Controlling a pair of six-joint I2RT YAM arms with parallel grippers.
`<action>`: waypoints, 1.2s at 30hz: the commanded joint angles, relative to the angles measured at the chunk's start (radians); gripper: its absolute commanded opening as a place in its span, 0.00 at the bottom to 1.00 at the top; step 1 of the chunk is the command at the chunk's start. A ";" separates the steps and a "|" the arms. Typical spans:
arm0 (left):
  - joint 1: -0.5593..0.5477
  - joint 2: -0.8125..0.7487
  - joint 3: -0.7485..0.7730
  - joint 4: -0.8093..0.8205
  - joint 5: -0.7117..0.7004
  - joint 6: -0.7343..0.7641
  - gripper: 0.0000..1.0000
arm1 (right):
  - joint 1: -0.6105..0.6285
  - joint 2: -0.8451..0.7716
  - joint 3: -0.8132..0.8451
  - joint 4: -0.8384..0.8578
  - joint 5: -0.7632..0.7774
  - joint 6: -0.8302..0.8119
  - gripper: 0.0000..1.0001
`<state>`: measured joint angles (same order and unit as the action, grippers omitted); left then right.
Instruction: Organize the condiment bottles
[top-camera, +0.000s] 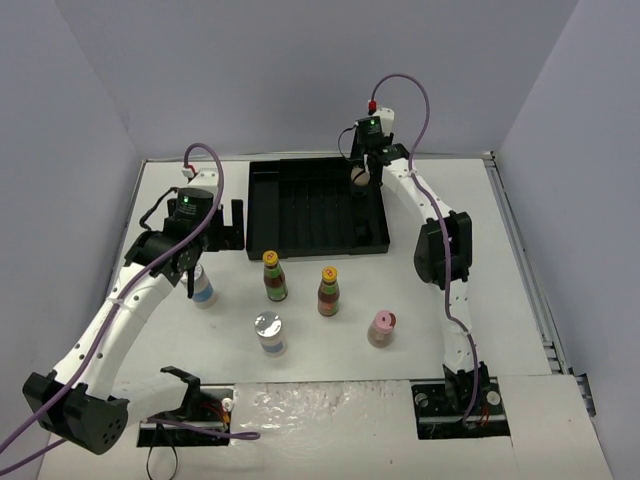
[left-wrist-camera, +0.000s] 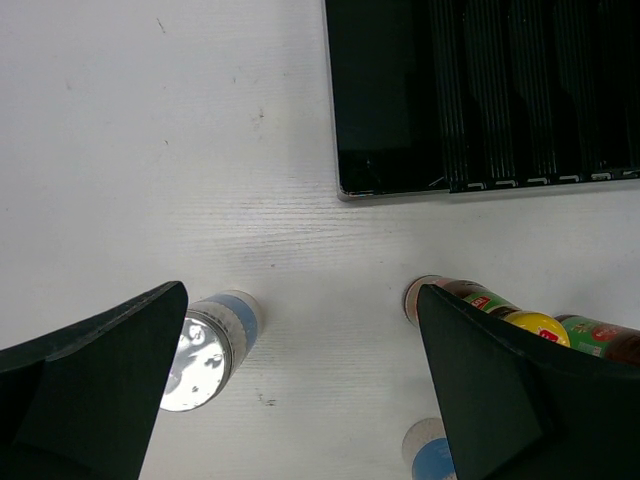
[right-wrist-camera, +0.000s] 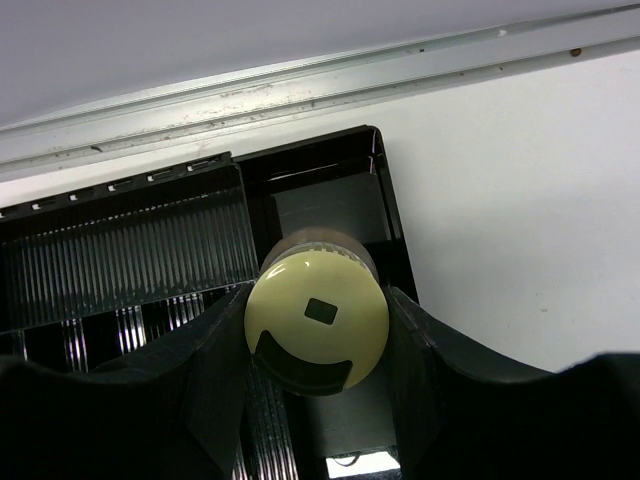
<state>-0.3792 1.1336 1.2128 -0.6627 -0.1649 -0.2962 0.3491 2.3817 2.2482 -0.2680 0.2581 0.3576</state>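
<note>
My right gripper (top-camera: 364, 159) is shut on the cream yellow-capped bottle (top-camera: 357, 177), holding it upright over the far right corner of the black tray (top-camera: 300, 235); in the right wrist view the yellow cap (right-wrist-camera: 316, 318) sits between both fingers. My left gripper (top-camera: 226, 230) is open and empty above the table, left of the tray. On the table stand two slim bottles with yellow-orange caps (top-camera: 274, 276) (top-camera: 328, 291), a silver-capped jar (top-camera: 269, 333), a second jar (top-camera: 203, 289) partly under my left arm, and a pink-capped bottle (top-camera: 381, 327). The left wrist view shows two jars (left-wrist-camera: 205, 348) and two slim bottles (left-wrist-camera: 478, 298).
The tray (left-wrist-camera: 400, 100) is ridged and holds no other bottle. A metal rail (right-wrist-camera: 330, 85) runs along the table's far edge behind the tray. Grey walls enclose the table on three sides.
</note>
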 joint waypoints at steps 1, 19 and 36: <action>0.006 0.000 0.015 0.056 0.001 0.002 0.97 | -0.001 -0.017 0.020 0.069 0.054 -0.016 0.00; 0.007 0.004 0.013 0.058 0.004 0.001 0.97 | -0.005 0.007 -0.076 0.089 0.059 -0.013 0.00; 0.008 0.003 0.007 0.062 0.007 0.003 0.97 | 0.008 -0.090 -0.142 0.089 0.054 -0.012 0.89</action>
<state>-0.3782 1.1427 1.1969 -0.6546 -0.1612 -0.2958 0.3478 2.4019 2.1232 -0.2178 0.2879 0.3461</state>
